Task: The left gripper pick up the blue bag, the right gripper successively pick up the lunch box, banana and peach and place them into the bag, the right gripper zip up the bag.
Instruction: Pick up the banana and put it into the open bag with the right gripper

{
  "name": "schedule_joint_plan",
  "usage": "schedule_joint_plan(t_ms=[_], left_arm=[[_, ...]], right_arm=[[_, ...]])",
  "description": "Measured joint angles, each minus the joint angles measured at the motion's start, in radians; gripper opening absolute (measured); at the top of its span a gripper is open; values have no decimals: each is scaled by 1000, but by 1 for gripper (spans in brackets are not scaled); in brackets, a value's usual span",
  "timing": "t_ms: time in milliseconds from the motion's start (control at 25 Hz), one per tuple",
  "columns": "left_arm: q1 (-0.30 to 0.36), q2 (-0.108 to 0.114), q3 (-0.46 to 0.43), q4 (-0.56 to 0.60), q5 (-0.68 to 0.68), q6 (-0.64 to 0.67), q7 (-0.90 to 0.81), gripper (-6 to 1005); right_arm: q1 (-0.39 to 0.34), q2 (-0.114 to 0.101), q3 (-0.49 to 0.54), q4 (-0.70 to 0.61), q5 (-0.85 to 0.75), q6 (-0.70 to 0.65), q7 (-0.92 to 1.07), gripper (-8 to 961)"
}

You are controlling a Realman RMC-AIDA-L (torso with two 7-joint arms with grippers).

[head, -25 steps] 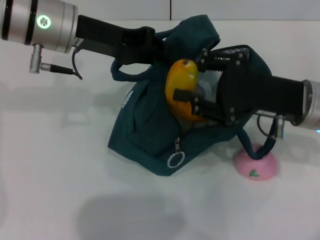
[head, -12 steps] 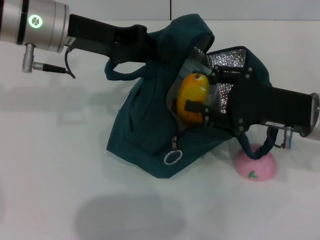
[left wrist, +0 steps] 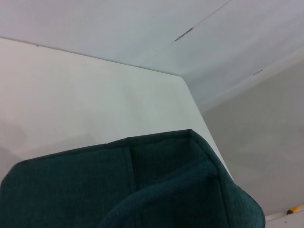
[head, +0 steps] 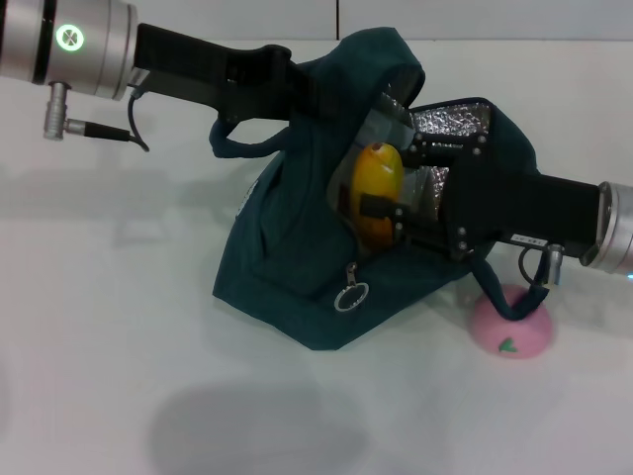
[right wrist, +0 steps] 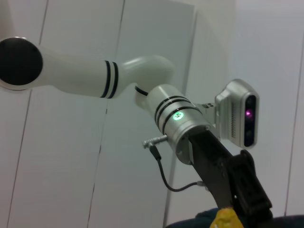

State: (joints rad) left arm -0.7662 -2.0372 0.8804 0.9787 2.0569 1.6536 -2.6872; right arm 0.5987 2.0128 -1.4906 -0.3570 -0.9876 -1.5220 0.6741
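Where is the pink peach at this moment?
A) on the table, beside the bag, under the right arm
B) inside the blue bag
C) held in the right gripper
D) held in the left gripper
A: the peach lies on the white table beside the blue bag, while the right gripper holds the banana at the bag's opening.

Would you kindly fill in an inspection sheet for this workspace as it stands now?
Surface: white table, bare where visible.
Blue bag: mouth held up at its top edge by the left tool, foil lining showing.
Banana: in the bag's mouth, gripped by the right tool.
Peach: on the table beside the bag, under a handle loop.
Lunch box: hidden or unclear inside the bag.
Zipper pull: hanging, bag unzipped.
Clutter: nothing seen.
Cables: thin black lead at the left wrist.
Surroundings: white wall panels.
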Motion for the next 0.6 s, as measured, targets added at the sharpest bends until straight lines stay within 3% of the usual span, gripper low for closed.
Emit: schedule_joint_plan(t_ms=[600], left_arm=[[3,6,-2,0,-9,0,1,48]], right_arm=[[-9,-4,1,-1,-4,31,135,473]])
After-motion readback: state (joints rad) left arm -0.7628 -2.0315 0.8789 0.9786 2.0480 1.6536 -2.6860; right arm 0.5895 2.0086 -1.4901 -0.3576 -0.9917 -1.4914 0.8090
